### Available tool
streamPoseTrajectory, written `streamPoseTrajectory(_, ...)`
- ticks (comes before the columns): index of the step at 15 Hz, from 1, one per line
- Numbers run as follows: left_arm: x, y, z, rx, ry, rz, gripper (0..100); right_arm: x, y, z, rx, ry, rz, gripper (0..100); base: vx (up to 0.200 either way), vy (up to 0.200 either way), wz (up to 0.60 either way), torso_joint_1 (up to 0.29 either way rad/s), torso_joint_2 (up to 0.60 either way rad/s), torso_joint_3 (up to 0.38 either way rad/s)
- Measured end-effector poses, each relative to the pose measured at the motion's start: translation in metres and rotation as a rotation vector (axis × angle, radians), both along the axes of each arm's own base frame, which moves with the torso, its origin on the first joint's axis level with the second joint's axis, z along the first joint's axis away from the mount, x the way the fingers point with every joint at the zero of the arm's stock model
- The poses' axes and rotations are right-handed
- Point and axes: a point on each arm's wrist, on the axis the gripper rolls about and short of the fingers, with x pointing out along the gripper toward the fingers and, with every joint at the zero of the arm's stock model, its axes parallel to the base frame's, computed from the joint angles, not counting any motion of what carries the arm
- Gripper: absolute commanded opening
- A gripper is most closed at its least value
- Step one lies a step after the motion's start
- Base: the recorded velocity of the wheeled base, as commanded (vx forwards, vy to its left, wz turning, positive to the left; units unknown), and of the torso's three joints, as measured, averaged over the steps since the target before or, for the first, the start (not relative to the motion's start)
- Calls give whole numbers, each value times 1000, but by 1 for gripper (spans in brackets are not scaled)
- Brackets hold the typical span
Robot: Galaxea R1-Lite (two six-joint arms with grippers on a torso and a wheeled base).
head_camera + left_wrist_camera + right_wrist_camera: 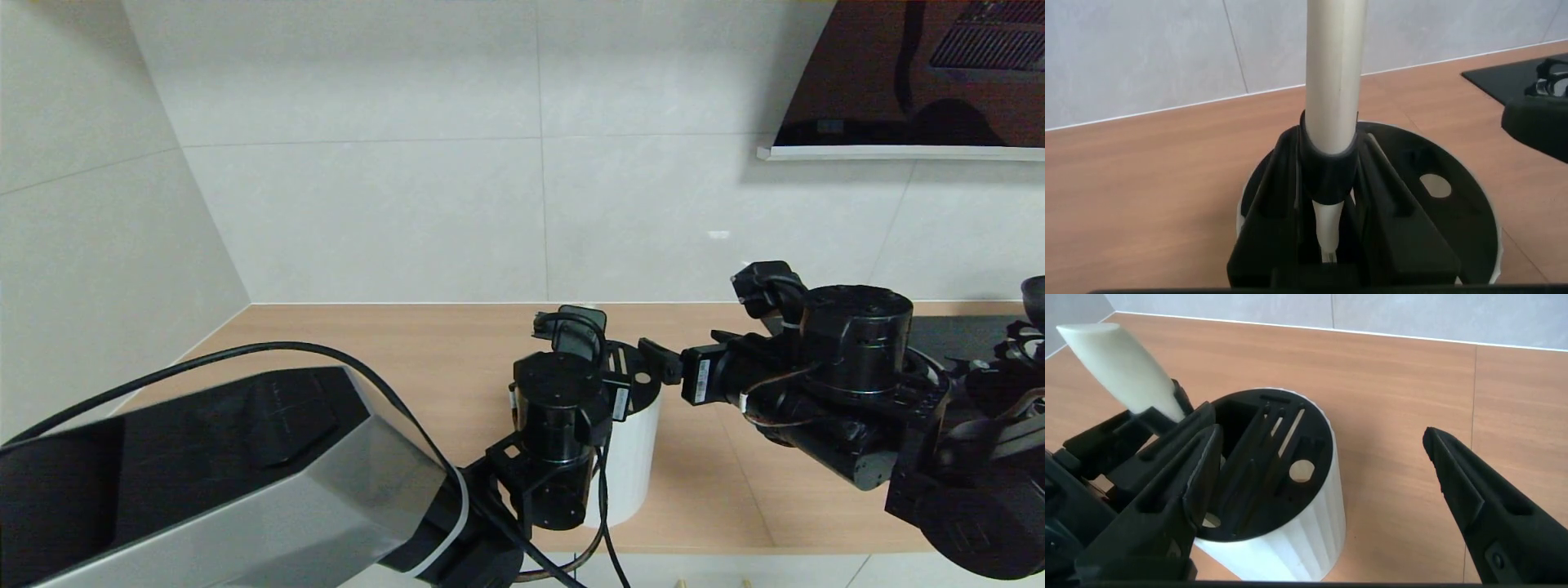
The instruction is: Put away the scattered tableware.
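While left tool point(1331, 159) pinches utensil point(1333, 65) upright, tip down in holder point(1300, 518), right tool point(1321, 433) spread

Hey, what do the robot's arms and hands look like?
Left arm: faceted silver-and-black shell, black cable looping over it. Right arm: black, drum-shaped joints, white label. Left hand and right hand: black tapered fingers.

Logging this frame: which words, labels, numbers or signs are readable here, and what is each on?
No text reads legibly.
Right-arm sticker: print too small to read.
Left-arm sticker: print too small to read.
Range hood: a faint mark, unreadable.
Utensil holder, white handle, countertop: no print visible.
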Motion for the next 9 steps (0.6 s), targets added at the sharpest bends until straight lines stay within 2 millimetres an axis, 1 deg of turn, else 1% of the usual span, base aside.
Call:
streamPoseTrajectory(6, -2, 0, -1, 2, 2, -3, 100, 0, 0, 0, 0, 0, 0, 100, 0, 0, 0, 0, 0, 0)
streamPoseTrajectory(9, -5, 4, 12, -31, -29, -5, 100, 0, 0, 1, 2, -1, 1, 100, 0, 0, 0, 0, 0, 0)
